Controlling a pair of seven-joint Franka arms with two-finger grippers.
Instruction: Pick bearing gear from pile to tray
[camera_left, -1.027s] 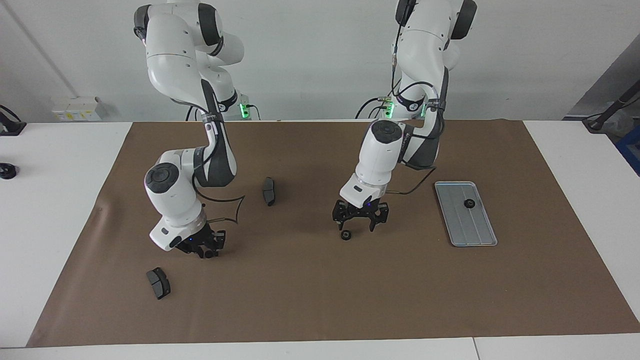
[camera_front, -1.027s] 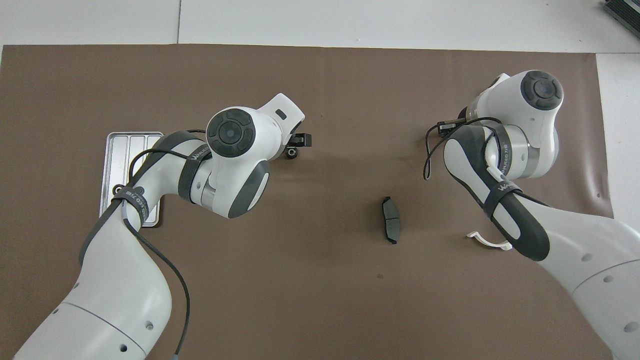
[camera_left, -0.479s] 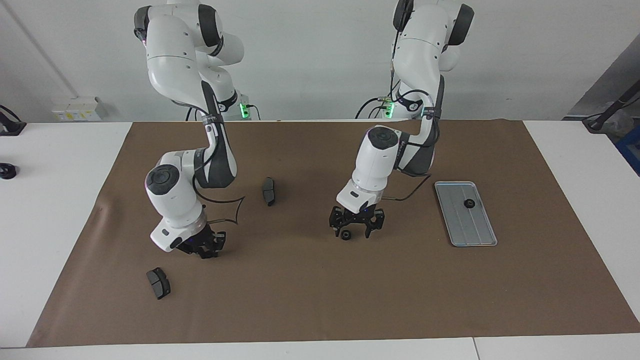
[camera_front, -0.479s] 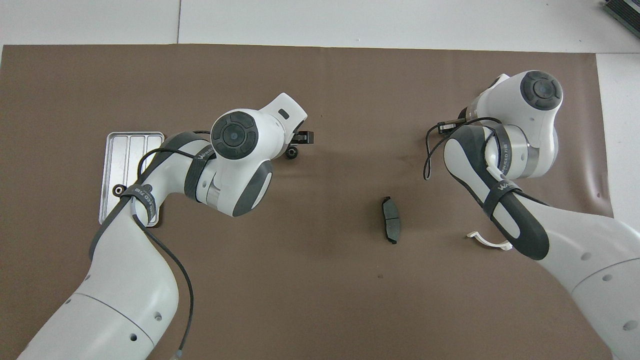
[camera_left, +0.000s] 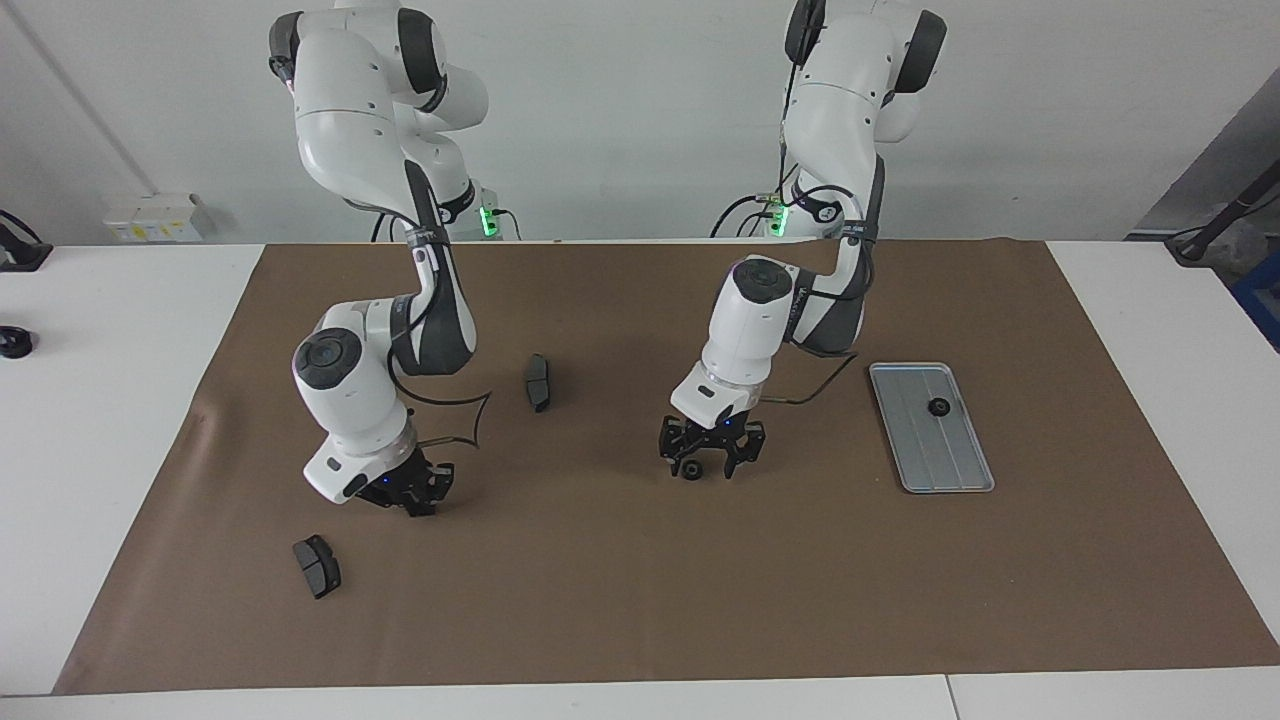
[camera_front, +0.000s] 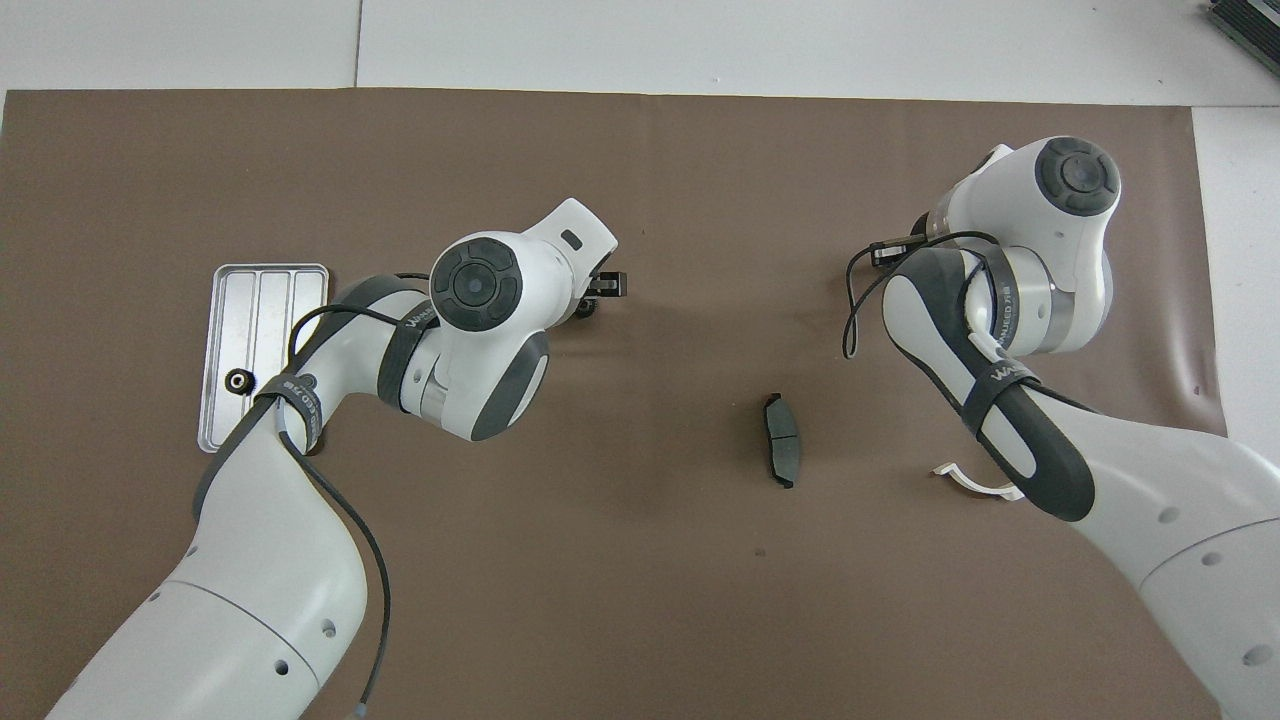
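Bearing gear (camera_left: 690, 471) between left gripper (camera_left: 708, 462) jaws (spread), tray (camera_left: 950, 470) apart

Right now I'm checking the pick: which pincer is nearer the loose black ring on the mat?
Left. The left pincer is over the ring; the right pincer waits toward its own end.

Both views are bright and evenly lit from above, with no dim corners. Shadows are soft and short: a faint dark patch lies on the brown mat (camera_left: 640, 580) under each arm. The white arm shells carry mild sheen without blown-out glare, and the tray (camera_left: 955, 470) reflects dully. Focus is sharp throughout; straight counter (camera_left: 1150, 300) edges show little bending.
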